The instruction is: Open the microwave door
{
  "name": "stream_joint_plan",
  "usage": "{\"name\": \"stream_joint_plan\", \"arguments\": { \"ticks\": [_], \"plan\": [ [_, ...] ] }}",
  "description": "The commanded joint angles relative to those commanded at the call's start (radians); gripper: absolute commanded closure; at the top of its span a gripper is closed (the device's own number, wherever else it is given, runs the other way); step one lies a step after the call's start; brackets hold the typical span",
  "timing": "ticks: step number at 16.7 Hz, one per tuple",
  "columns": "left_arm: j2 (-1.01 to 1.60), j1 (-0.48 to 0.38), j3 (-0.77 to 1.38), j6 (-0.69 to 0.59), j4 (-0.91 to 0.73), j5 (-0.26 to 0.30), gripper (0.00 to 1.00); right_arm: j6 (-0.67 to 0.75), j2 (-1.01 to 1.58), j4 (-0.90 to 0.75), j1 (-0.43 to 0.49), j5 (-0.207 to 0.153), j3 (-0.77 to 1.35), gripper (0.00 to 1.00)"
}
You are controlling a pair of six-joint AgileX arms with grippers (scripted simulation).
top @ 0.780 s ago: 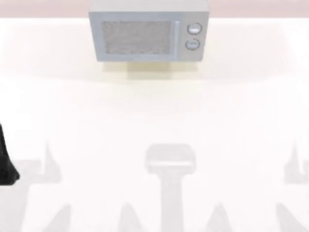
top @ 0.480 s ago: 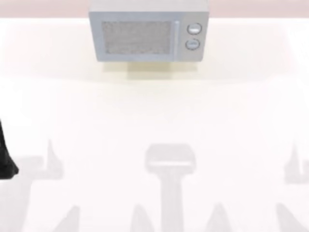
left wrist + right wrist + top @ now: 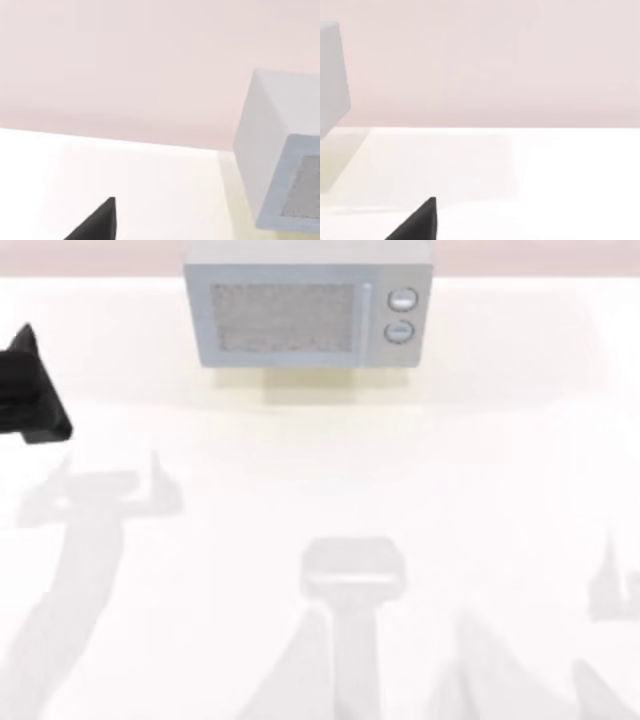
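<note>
Seeing only part of my left gripper (image 3: pixel 30 390), edge-cropped | its grip unreadable | microwave door (image 3: pixel 285 318) flush shut, untouched

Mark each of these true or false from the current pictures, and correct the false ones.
1. The microwave door is shut. True.
2. The left pincer touches the microwave. False: it is apart from it, near the table's left edge.
3. The two knobs sit right of the door. True.
4. The right pincer shows in the top view. False: only shadows show there.
5. A plate stands before the microwave. False: nothing is there.
</note>
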Motion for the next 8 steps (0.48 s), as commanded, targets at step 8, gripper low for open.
{"name": "stream_joint_plan", "arguments": {
  "ticks": [8],
  "plan": [
    [0.871,-0.317,0.566,-0.151,-0.072,-0.282,0.00,0.000,0.000,0.000,0.000,0.000,0.000,0.00]
  ]
}}
